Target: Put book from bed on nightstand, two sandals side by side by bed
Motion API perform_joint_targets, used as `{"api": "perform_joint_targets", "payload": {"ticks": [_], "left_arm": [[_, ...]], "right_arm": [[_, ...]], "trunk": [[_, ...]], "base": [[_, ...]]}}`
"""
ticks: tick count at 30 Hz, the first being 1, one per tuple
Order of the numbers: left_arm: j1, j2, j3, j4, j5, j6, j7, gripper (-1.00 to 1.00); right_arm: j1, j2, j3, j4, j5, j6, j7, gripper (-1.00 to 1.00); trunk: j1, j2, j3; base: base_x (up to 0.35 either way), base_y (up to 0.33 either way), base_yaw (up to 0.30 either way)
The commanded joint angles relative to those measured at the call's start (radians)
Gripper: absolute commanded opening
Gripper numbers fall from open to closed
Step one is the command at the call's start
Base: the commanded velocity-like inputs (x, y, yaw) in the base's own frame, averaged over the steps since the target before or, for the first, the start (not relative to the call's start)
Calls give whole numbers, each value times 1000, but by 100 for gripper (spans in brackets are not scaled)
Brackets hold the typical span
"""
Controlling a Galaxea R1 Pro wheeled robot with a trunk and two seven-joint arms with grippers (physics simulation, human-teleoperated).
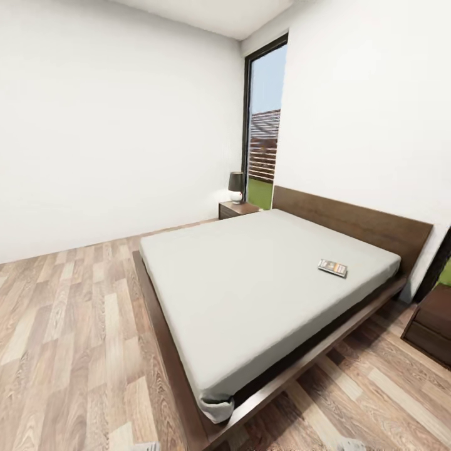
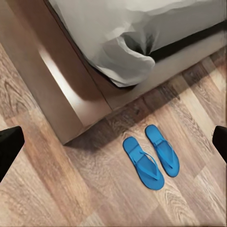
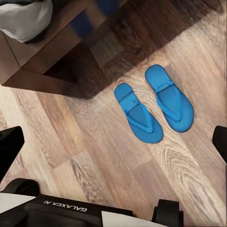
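The book lies flat on the bed's off-white mattress, near the headboard on the right side. One nightstand stands at the bed's far corner with a lamp on it. Another nightstand stands at the right edge. Two blue sandals lie side by side on the floor by the bed's foot corner. The right wrist view also shows both sandals. My left gripper and right gripper hang open above the floor, holding nothing.
A dark lamp stands on the far nightstand below the tall window. Wood-plank floor stretches wide to the bed's left. My own base shows near the sandals. The bed's wooden frame juts out past the mattress.
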Motion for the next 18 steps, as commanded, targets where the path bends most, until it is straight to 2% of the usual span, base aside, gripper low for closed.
{"api": "perform_joint_targets", "payload": {"ticks": [1,11,18], "left_arm": [[-1,0,8,1,2,1,-9,100],[-1,-1,8,1,2,1,-9,100],[-1,-2,8,1,1,1,-9,100]], "right_arm": [[-1,0,-1,1,-7,3,4,100],[-1,0,-1,1,-7,3,4,100],[-1,0,-2,1,-8,3,4,100]], "trunk": [[0,-1,-1],[0,-1,-1],[0,-1,-1]], "base": [[0,0,-300],[0,-1,-300],[0,-87,-300]]}}
